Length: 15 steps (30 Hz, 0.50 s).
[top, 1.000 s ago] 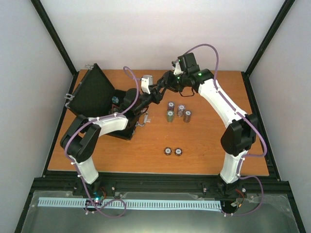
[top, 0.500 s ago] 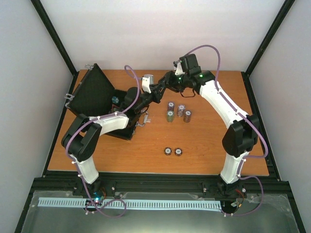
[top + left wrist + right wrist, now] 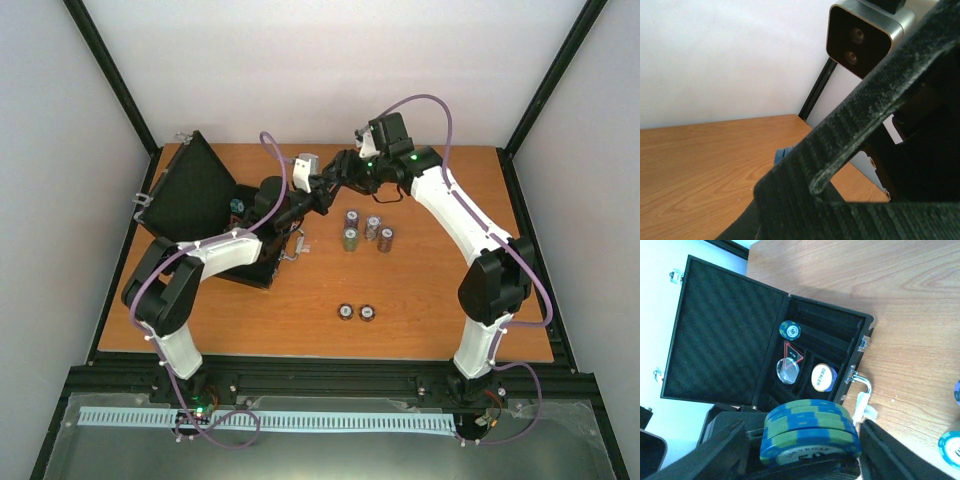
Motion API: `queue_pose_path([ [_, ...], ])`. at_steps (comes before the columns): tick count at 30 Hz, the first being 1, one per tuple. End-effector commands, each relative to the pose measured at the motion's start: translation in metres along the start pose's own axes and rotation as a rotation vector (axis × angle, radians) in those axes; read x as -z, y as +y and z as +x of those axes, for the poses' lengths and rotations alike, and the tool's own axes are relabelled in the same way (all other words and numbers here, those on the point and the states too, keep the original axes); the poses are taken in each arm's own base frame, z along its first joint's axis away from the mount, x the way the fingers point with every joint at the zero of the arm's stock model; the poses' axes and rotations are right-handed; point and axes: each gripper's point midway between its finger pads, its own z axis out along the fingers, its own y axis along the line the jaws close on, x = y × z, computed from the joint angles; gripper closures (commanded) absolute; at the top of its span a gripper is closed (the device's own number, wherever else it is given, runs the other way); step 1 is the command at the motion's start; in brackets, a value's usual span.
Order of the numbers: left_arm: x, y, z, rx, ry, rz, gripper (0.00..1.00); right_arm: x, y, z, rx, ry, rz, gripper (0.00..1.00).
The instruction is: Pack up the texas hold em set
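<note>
Texas hold em set lies split up in the overhead view: the black case point(image 3: 190, 195) stands open at the left of the table point(image 3: 430, 300), lid propped up and tray partly under my left arm. Four loose chip stacks point(image 3: 351, 218) cluster mid-table, and two round discs point(image 3: 344, 313) lie side by side nearer my bases. My left gripper point(image 3: 312, 195) and right gripper point(image 3: 340, 178) meet tip to tip just beyond those stacks. The case lies to their left, so I judge the left arm the nearer one for the carry. The left wrist shows mostly my own ribbed, matte dark finger point(image 3: 855, 125) crossing the frame. Close above it is the other wrist's silver camera housing point(image 3: 865, 35), and lower down a blue sliver point(image 3: 784, 155) I can't identify. Whether my left jaws clamp anything I cannot tell. From the right wrist, a blue-and-green striped stack point(image 3: 810, 432) sits between my fingers point(image 3: 725, 450), its axis crosswise to them. One finger is against its rim and a thin dark gap shows at the other, so I judge these jaws half-wide and slack, not pinching. Beyond, the case shows egg-crate foam in its lid and dark troughs in its tray. In the tray are a seated chip stack point(image 3: 790, 330), a red-edged triangular token point(image 3: 793, 354), a clear disc point(image 3: 787, 371) and a white DEALER disc point(image 3: 822, 377). A chrome handle point(image 3: 862, 382) is on the front wall.
</note>
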Motion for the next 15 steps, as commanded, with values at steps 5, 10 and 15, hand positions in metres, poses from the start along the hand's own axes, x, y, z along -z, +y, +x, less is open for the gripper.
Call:
queue_pose_path([
  [5,0.02,-0.031,-0.064,-0.11,-0.112,0.067,0.99,0.007,0.019,0.036,0.032,0.114,-0.027,0.16],
  [10,0.03,-0.034,-0.052,-0.13,-0.034,0.084,0.99,0.015,0.019,0.009,0.062,0.011,0.019,0.0],
  [15,0.046,-0.028,-0.037,-0.136,0.106,0.061,0.99,0.023,0.012,-0.019,0.071,-0.076,0.058,0.0],
])
